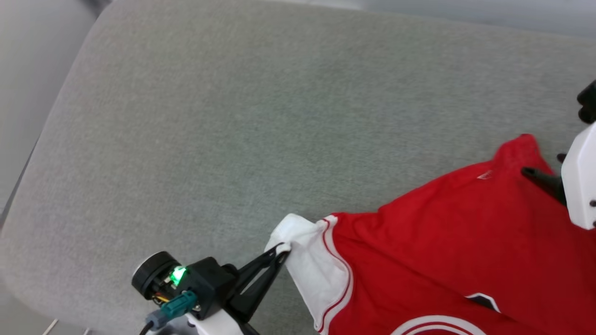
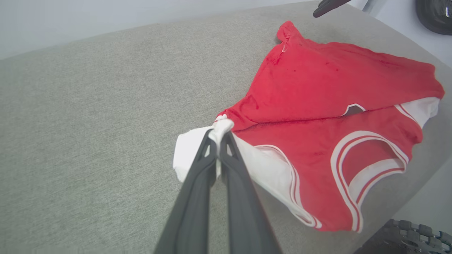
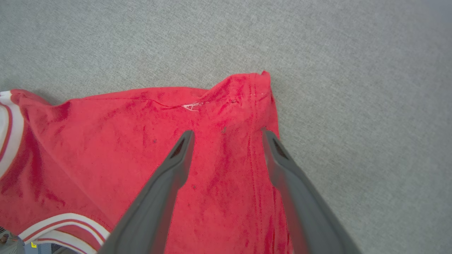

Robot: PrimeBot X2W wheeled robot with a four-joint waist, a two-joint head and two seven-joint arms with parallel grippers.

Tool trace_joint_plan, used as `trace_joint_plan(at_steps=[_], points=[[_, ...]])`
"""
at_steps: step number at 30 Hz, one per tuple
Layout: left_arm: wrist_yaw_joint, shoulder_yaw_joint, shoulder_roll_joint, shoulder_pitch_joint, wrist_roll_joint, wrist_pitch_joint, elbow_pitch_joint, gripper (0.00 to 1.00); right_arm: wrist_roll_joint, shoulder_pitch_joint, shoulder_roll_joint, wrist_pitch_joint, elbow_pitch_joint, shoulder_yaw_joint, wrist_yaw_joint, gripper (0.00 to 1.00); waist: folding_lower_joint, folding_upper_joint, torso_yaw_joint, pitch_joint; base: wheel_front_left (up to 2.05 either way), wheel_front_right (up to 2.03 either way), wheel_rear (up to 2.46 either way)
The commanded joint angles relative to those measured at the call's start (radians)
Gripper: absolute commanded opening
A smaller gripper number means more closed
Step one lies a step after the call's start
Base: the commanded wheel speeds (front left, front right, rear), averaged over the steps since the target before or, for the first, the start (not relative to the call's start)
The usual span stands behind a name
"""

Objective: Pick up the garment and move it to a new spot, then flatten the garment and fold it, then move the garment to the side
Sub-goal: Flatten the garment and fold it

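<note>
You lose much of the garment [image 1: 465,242] in the head view — its lower part runs off the bottom and right edges, and the pale casing of the right arm covers its far right side. The chest lettering is folded under red cloth; just a black, white-outlined scrap [image 1: 484,301] peeks out, too little to read. The garment lies crumpled on the grey cushion [image 1: 233,116], toward its near edge and right of the middle. Your left gripper [image 2: 220,132] has its jaws pinched together on a bunched bit of the white sleeve [image 2: 190,148], at the garment's left end. Your right gripper [image 3: 226,132] stands with jaws wide apart over the red corner at the far end — red cloth between the tips, nothing clamped. Whether those tips touch the cloth you cannot tell.
</note>
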Motion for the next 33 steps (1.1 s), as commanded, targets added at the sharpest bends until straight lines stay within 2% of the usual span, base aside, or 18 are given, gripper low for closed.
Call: trace_joint_plan(at_steps=[1, 6, 11, 18, 19, 20, 21, 26, 33], points=[[-0.004, -0.006, -0.009, -0.019, 0.007, -0.003, -0.002, 0.00, -0.009, -0.031, -0.009, -0.005, 0.029, 0.012, 0.000, 1.00, -0.0001, 0.0000, 0.058, 0.054, 0.00, 0.00, 0.00], [-0.021, -0.026, -0.036, -0.045, 0.011, -0.010, 0.011, 0.00, -0.044, -0.094, -0.054, -0.004, 0.149, 0.050, 0.000, 1.00, -0.0001, 0.0000, 0.115, 0.097, 0.00, 0.00, 0.00], [-0.036, -0.038, -0.056, -0.065, 0.012, -0.020, 0.022, 0.00, -0.048, -0.111, -0.101, 0.022, 0.215, 0.086, 0.000, 1.00, -0.0001, 0.0000, 0.150, 0.122, 0.00, 0.00, 0.00], [-0.046, -0.036, -0.061, -0.084, 0.011, -0.035, 0.038, 0.00, -0.044, -0.059, -0.114, 0.043, 0.276, 0.140, 0.000, 1.00, -0.0001, 0.0000, 0.169, 0.143, 0.00, 0.00, 0.00], [-0.045, -0.037, -0.062, -0.087, 0.011, -0.037, 0.040, 0.00, -0.044, -0.051, -0.114, 0.047, 0.288, 0.144, 0.000, 0.82, -0.0001, 0.0000, 0.170, 0.146, 0.00, 0.00, 0.00], [-0.046, -0.038, -0.063, -0.090, 0.010, -0.037, 0.042, 0.00, -0.044, -0.047, -0.115, 0.048, 0.297, 0.149, 0.000, 0.26, -0.0001, 0.0000, 0.171, 0.147, 0.00, 0.00, 0.00], [-0.046, -0.038, -0.065, -0.092, 0.010, -0.040, 0.045, 0.00, -0.045, -0.045, -0.117, 0.044, 0.305, 0.153, 0.000, 0.00, -0.0001, 0.0000, 0.172, 0.149, 0.00, 0.00, 0.00], [-0.046, -0.037, -0.069, -0.094, 0.007, -0.046, 0.058, 0.00, -0.038, -0.076, -0.107, -0.006, 0.336, 0.127, -0.001, 0.00, -0.0001, 0.0000, 0.166, 0.134, 0.00, 0.00, 0.00], [-0.028, -0.013, -0.045, -0.094, 0.008, -0.052, 0.053, 0.00, -0.004, -0.135, -0.095, -0.101, 0.347, 0.125, 0.000, 0.00, -0.0001, 0.0000, 0.125, 0.066, 0.00, 0.00, 0.00]])
